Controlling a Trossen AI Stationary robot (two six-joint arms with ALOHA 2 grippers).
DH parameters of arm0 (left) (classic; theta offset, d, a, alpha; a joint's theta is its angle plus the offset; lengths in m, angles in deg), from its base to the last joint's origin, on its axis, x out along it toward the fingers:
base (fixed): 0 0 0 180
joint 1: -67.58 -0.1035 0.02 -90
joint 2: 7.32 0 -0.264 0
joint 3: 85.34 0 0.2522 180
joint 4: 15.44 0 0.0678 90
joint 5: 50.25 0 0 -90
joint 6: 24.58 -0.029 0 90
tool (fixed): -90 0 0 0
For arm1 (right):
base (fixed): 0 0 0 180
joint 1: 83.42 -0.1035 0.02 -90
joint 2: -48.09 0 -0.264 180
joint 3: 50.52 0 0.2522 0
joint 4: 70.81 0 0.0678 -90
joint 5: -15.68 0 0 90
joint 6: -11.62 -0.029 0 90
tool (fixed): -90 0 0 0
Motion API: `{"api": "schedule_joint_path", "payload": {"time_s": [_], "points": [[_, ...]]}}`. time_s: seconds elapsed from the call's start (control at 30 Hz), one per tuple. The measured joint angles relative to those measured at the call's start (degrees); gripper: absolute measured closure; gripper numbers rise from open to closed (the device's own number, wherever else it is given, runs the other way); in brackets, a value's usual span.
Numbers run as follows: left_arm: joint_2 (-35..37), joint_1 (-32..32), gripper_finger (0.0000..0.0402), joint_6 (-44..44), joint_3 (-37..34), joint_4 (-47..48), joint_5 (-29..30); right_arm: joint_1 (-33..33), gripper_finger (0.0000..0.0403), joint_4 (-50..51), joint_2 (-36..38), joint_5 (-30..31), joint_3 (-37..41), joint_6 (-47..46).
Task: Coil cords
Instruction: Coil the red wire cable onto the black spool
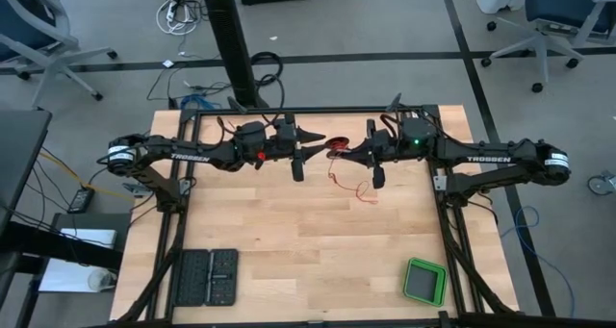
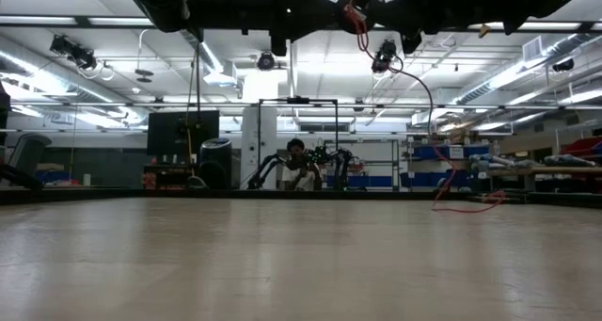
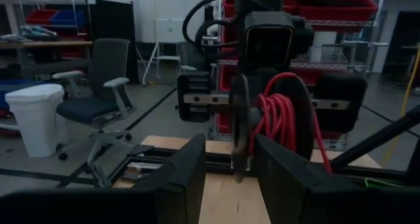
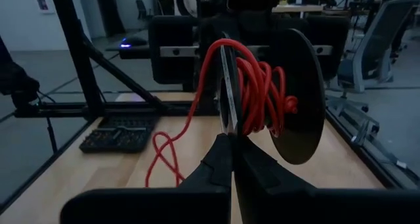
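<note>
Above table (image 1: 289, 241), cord (image 1: 339, 147) between jaws.

Two matte black jointed arms, white TROSSEN lettering along each forearm, silver-ringed base joints, looping black cables; green light on the right wrist, red spot on the left wrist.

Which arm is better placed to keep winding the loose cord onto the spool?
Probably the left: the right end effector is shut on the spool, steadying it, while the left end effector is open. The cord trails below them.
</note>
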Motion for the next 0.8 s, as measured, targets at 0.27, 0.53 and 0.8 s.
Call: {"api": "schedule_joint_path", "payload": {"time_s": [0.27,0.53,0.8], "points": [[0.0,0.0,0.0271,2.9,3.5,2.3,-0.2,1.2,0.0401,-0.7,0.0,0.0,0.0,-0.3],[-0.3,0.0,0.0271,0.2,10.8,16.3,-0.2,1.2,0.0401,-0.1,0.0,0.0,0.0,-0.4],[-0.9,-0.1,0.0287,-0.9,11.4,15.9,-0.1,1.2,0.0397,0.0,0.0,-0.5,0.0,-0.8]]}}
